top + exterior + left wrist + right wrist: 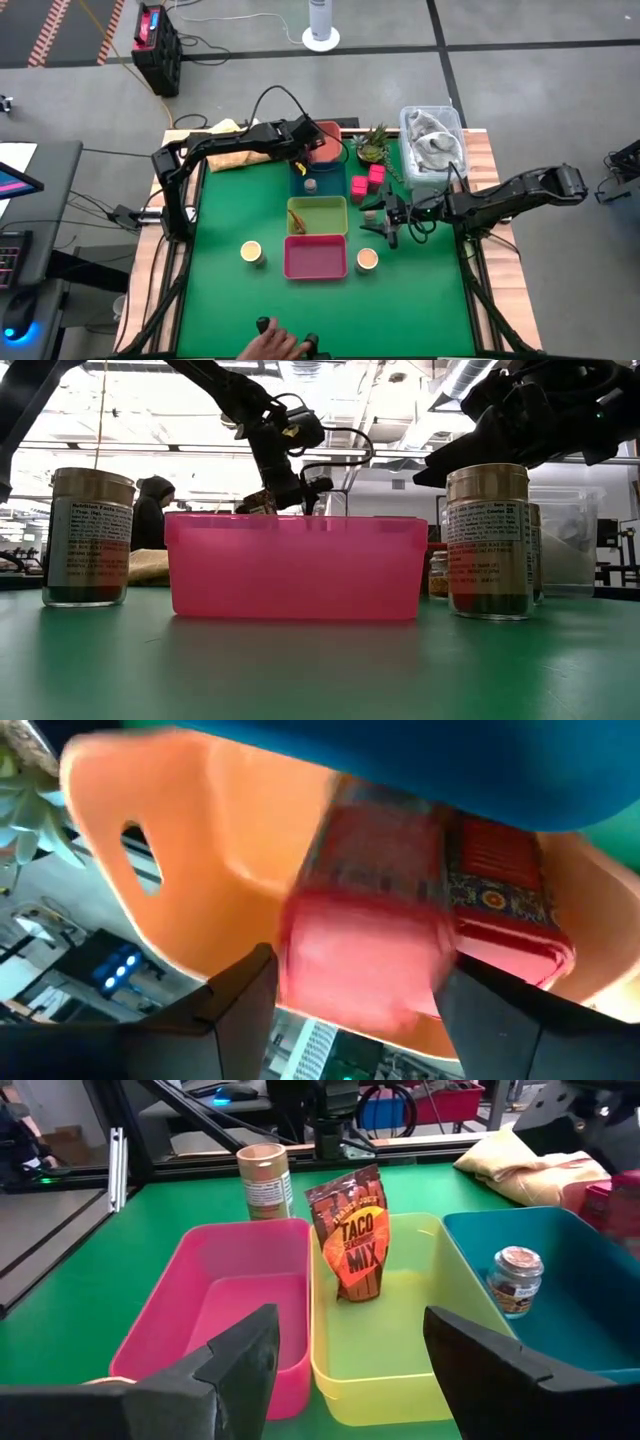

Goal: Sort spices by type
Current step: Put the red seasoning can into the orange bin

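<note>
A green table [220,300] holds four trays in a column down its middle: an orange tray [325,142] farthest back, then a teal tray [322,180], a yellow tray [318,215] and a pink tray [316,257] nearest the front. A small plant [373,146] and a clear bin [432,145] sit right of the orange tray. At the table's front edge a person's hand [272,345] shows.

The left gripper [350,990] hangs over the orange tray, fingers spread either side of a blurred magenta pack [365,935]; whether they touch it cannot be told. A second red pack [505,900] lies in that tray. Two more magenta packs [368,180] stand on the table right of the teal tray.

The right gripper [345,1370] hovers right of the yellow tray, fingers apart, holding nothing.

An orange taco mix packet [350,1230] leans upright in the yellow tray. A small shaker [515,1280] stands in the teal tray. Two tan-lidded jars [251,252] flank the pink tray.
</note>
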Controlling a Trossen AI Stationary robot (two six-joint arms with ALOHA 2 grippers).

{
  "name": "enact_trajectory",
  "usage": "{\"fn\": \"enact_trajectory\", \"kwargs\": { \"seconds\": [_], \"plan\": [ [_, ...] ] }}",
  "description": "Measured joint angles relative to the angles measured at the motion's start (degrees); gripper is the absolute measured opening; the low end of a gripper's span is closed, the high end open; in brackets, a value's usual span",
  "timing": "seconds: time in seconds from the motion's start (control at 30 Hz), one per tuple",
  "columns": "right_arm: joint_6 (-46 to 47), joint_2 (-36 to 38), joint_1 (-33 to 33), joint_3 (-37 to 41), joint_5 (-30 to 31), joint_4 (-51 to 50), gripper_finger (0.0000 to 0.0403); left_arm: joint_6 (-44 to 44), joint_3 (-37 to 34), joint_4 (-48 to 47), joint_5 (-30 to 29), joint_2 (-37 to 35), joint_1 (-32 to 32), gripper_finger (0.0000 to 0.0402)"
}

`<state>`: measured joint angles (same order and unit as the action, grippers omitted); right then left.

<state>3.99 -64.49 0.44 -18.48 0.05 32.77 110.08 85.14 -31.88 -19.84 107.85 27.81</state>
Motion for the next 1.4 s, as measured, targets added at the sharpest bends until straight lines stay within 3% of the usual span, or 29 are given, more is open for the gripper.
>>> {"fn": "enact_trajectory", "kwargs": {
  "seconds": [0.57, 0.87, 1.1, 1.23, 1.4],
  "plan": [
    [-0.4, 0.0, 0.0, 0.0, 0.0, -0.2, 0.0276, -3.5, 1.1, 7.1, -2.0, 0.2, -0.3, 0.0265],
    [-0.5, 0.0, 0.0, 0.0, 0.0, 0.4, 0.0276, -21.0, 0.3, 23.3, 8.5, 0.2, -0.2, 0.0265],
    [-0.5, 0.0, 0.0, 0.0, 0.0, 0.9, 0.0276, -16.7, 0.1, 23.5, 10.6, 3.0, 0.5, 0.0265],
    [-0.6, 0.0, 0.0, 0.0, 0.0, 1.1, 0.0276, -13.9, 0.1, 22.6, 6.0, 5.0, 0.5, 0.0265],
    [-0.8, 0.0, 0.0, 0.0, 0.0, 0.9, 0.0276, -15.6, 0.2, 19.5, 4.9, 4.6, 0.5, 0.0265]
  ]
}}
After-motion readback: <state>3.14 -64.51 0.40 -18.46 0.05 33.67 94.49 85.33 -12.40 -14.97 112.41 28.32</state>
